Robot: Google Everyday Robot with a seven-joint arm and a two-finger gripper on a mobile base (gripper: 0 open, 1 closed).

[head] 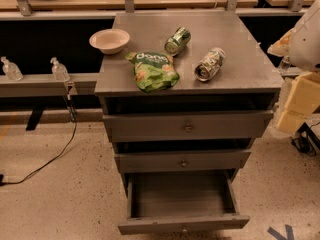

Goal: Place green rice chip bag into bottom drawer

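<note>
The green rice chip bag [153,70] lies flat on the front left of the grey cabinet top [240,69], white lettering facing up. The bottom drawer [182,223] is pulled well out and its tray holds nothing. My arm [306,39] comes in at the right edge, beside and above the cabinet's right side. The gripper [281,46] is at its tip near the top's right rim, well right of the bag and holding nothing that I can see.
Two green-and-white drink cans lie on their sides on the top, one at the back [177,40] and one to the right [209,64]. A pale bowl [110,40] stands at the back left. The top drawer [188,126] and middle drawer [183,161] are nearly shut. A cable [60,151] runs across the floor at left.
</note>
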